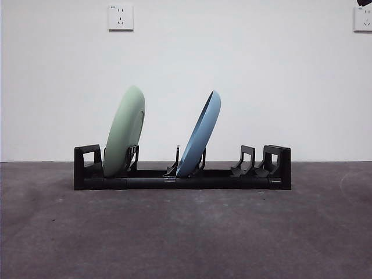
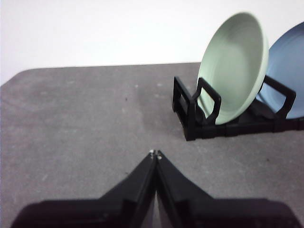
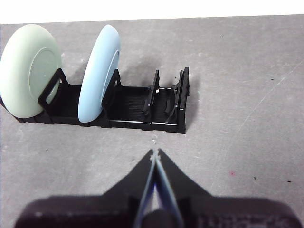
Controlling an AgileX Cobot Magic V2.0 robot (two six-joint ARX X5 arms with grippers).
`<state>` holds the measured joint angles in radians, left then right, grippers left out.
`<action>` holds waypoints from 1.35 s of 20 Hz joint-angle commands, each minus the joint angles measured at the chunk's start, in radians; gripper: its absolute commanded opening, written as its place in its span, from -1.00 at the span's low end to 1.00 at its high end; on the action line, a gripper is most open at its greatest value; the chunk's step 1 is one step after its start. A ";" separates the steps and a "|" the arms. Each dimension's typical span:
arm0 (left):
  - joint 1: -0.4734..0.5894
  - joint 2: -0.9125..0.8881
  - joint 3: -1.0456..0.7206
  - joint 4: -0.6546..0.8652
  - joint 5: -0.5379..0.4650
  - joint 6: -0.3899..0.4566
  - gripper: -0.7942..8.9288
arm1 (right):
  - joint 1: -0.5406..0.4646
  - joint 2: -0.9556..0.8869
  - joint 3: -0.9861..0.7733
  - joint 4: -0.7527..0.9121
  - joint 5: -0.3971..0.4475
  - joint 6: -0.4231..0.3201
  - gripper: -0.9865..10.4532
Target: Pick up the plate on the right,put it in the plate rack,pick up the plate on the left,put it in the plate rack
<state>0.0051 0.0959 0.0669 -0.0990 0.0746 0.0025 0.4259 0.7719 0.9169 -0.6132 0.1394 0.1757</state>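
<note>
Plate rack [image 1: 182, 177]: nearest the front camera, long, low and black, lying crosswise on the grey table [image 1: 186, 238]; two plates stand in it.
Green plate [image 1: 124, 131]: on edge in the slot by the rack's left end, tilted, its top leaning to the right.
Blue plate [image 1: 200, 135]: on edge in the middle slot, tilted the same way, apart from the green one.
Right-end dividers [image 1: 247, 161]: hold nothing.
Left gripper [image 2: 155, 153]: jaws pressed together, holding nothing, over bare table well apart from the rack's green-plate end.
Right gripper [image 3: 155, 153]: jaws together, holding nothing, near the rack's long side.
Wall sockets [image 1: 121, 17]: on the white wall behind.
</note>
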 commanded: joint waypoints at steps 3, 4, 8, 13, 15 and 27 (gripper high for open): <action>0.003 -0.010 -0.043 0.008 0.006 -0.002 -0.84 | 0.000 -0.002 -0.005 0.003 0.000 0.010 -0.83; 0.003 -0.015 -0.050 0.006 0.006 -0.002 -0.84 | 0.000 -0.002 -0.005 0.003 0.000 0.010 -0.83; 0.003 -0.054 -0.063 -0.034 0.007 -0.016 -0.84 | 0.000 -0.002 -0.005 0.003 0.000 0.010 -0.83; 0.003 -0.094 -0.063 -0.081 0.009 -0.032 -0.84 | 0.000 -0.002 -0.005 0.002 0.000 0.010 -0.83; 0.003 -0.092 -0.063 -0.081 0.006 -0.032 -0.84 | 0.000 -0.002 -0.005 0.002 0.000 0.010 -0.83; 0.003 -0.092 -0.063 -0.081 0.006 -0.032 -0.84 | 0.001 -0.018 -0.005 0.000 0.005 -0.078 -0.83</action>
<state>0.0055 0.0048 0.0177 -0.1802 0.0799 -0.0200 0.4259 0.7616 0.9169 -0.6186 0.1421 0.1413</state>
